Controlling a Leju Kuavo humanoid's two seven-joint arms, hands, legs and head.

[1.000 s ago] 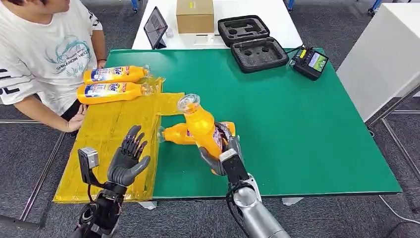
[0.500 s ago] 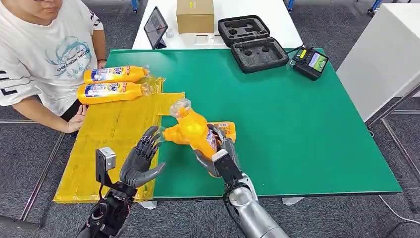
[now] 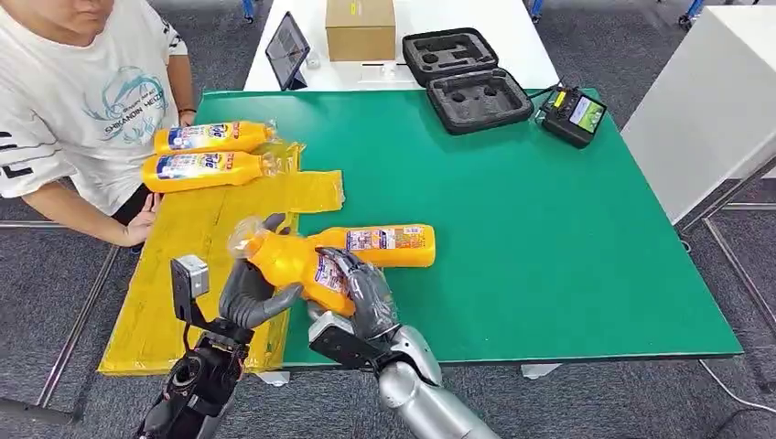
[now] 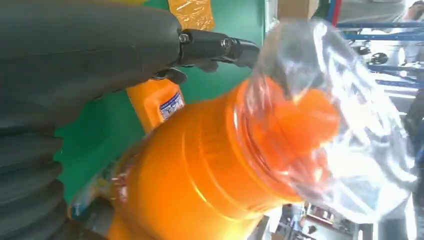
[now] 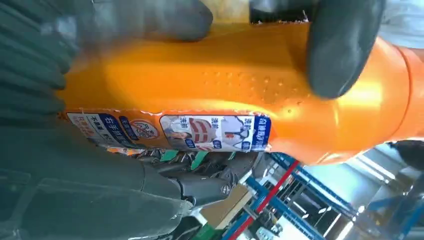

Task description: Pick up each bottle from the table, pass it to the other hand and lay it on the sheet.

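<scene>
The orange bottle (image 3: 297, 263) hangs in the air over the near edge of the yellow sheet (image 3: 197, 265), lying almost level with its clear-wrapped cap pointing toward the person's side. The right robot hand (image 3: 361, 293) grasps its labelled body from below, fingers wrapped round it, while the left robot hand (image 3: 249, 291) has its fingers spread open at the neck end, touching the shoulder; I cannot tell whether that second hand bears any weight yet. It looks a full, rigid plastic bottle, likely fairly heavy, and the glossy skin and crinkly film over the cap would slip easily. I would judge the dimpled waist just behind the label a surer place to take hold than the wrapped cap. A second bottle (image 3: 375, 245) lies flat on the green desk (image 3: 549, 238) just behind the hands, and two more bottles (image 3: 212, 154) rest side by side on the far end of the sheet, near a seated person (image 3: 78, 101).
</scene>
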